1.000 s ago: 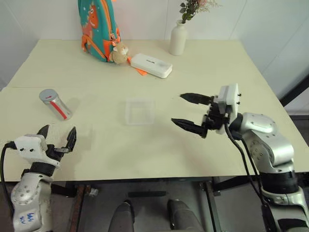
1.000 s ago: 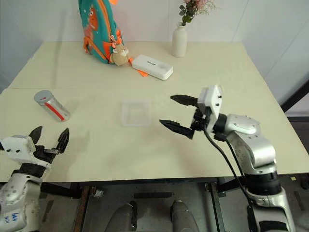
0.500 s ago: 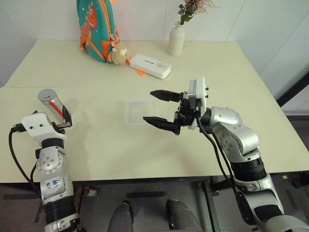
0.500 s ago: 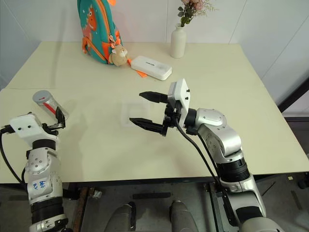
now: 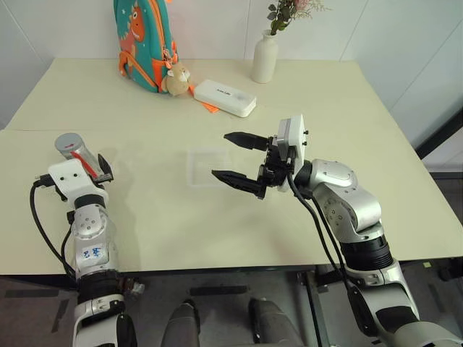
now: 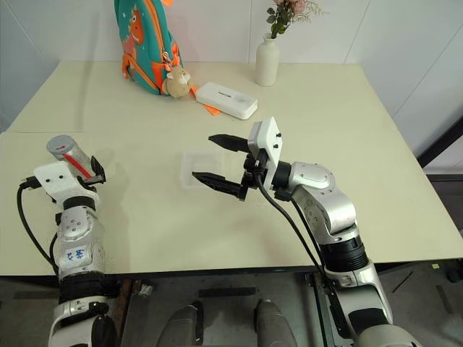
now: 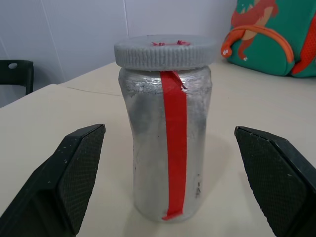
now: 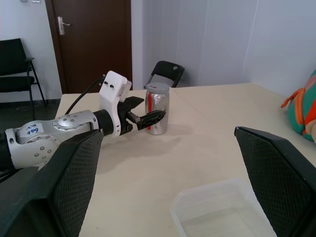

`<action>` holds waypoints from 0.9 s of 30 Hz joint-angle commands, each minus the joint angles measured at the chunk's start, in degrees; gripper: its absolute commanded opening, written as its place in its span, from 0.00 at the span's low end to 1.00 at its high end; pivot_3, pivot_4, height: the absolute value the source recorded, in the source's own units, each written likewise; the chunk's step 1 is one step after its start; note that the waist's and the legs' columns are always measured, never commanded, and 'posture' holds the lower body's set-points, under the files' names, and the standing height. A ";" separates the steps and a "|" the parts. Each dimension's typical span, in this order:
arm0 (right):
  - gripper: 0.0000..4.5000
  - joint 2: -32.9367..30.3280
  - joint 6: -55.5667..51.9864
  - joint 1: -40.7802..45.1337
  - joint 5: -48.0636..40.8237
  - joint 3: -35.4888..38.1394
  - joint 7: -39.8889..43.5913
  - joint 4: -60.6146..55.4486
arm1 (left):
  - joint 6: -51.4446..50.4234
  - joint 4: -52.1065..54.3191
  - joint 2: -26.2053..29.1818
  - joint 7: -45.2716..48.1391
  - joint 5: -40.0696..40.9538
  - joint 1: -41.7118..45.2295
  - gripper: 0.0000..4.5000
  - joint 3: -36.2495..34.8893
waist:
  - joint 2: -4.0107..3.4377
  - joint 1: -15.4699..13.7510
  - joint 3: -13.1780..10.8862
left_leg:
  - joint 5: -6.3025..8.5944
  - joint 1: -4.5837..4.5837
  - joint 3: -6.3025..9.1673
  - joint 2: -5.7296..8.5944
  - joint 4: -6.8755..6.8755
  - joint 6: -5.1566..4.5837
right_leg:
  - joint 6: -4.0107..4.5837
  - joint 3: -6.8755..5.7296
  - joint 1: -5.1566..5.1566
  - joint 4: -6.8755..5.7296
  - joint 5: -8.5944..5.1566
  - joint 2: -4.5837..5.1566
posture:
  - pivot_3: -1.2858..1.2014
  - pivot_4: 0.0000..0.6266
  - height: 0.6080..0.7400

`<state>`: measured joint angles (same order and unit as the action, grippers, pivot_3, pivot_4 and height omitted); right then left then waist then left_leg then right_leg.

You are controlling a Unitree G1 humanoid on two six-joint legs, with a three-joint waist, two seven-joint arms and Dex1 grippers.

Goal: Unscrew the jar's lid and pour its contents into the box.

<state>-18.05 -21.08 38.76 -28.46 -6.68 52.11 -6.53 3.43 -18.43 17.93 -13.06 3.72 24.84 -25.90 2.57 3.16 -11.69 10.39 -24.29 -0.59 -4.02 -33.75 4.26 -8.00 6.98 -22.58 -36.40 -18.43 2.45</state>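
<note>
You've got nice even lighting here, bright and soft, nothing blown out. Shadows on the table [image 5: 304, 94] are faint: a pale smudge under the right gripper [image 5: 237, 157] and a soft one beside the jar [image 7: 168, 143], so the light looks diffuse and from overhead. Head views are sharp edge to edge, no motion blur. In the left wrist view the jar's silvery wall has a mild sheen but no harsh glare. In both wrist views the near fingers [image 8: 59, 197] are big and dark, a bit soft.
</note>
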 commanded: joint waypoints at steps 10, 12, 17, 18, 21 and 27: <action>1.00 0.63 1.15 -2.03 -0.22 1.24 -2.70 -4.89 | 7.03 -17.21 6.97 0.79 -0.32 9.88 0.96 1.12 | 0.00 -0.05 0.00 | 0.01 -0.02 -0.02 0.00 0.13 0.01 | 0.00 -0.04 -0.01 0.12 -0.01 0.01 | 0.52 0.24 1.00; 1.00 0.64 1.12 -2.33 -0.21 1.40 -3.15 -5.23 | 8.09 -18.70 7.31 1.53 0.23 10.39 0.87 1.25 | 0.00 -0.04 0.00 | 0.01 -0.02 -0.02 0.00 0.18 0.01 | 0.00 -0.04 -0.01 0.17 0.00 0.01 | 0.52 0.24 1.00; 1.00 0.51 1.24 -2.88 -0.23 1.54 -3.53 -5.45 | 8.93 -20.49 7.56 2.39 0.70 11.00 0.53 2.07 | 0.00 -0.10 0.00 | 0.01 -0.02 -0.02 0.00 0.29 0.02 | 0.00 -0.06 -0.02 0.26 -0.01 0.01 | 0.52 0.24 1.00; 1.00 0.50 1.26 -2.95 -0.21 1.52 -3.55 -5.50 | 8.83 -20.52 7.49 2.40 0.91 10.95 0.46 2.06 | 0.00 -0.10 0.00 | 0.01 -0.02 -0.02 0.00 0.30 0.02 | 0.00 -0.06 -0.01 0.27 0.00 0.01 | 0.52 0.24 1.00; 1.00 0.31 1.30 -2.96 -0.26 1.72 -3.45 -5.25 | 8.30 -19.22 6.66 2.93 2.00 10.57 0.44 1.89 | 0.00 -0.05 0.00 | 0.01 -0.02 -0.02 0.00 0.30 0.02 | -0.01 -0.06 -0.02 0.26 0.00 0.01 | 0.52 0.24 1.00; 1.00 -1.68 -1.10 -3.91 -0.07 2.03 -4.57 -7.74 | -1.90 5.02 5.89 17.67 11.32 6.12 0.44 6.74 | 0.00 -0.21 0.00 | 0.01 -0.12 -0.01 -0.01 0.34 0.02 | -0.01 -0.08 -0.04 0.34 0.00 0.01 | 0.52 0.24 1.00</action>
<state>-18.90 -21.89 34.92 -28.27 -6.09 48.04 -11.33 4.39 -21.92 22.89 -0.66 11.14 30.77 -20.59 2.57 2.94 -11.69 10.39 -24.48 -0.59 -4.04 -33.39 4.29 -8.01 6.89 -22.66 -36.04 -18.43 2.46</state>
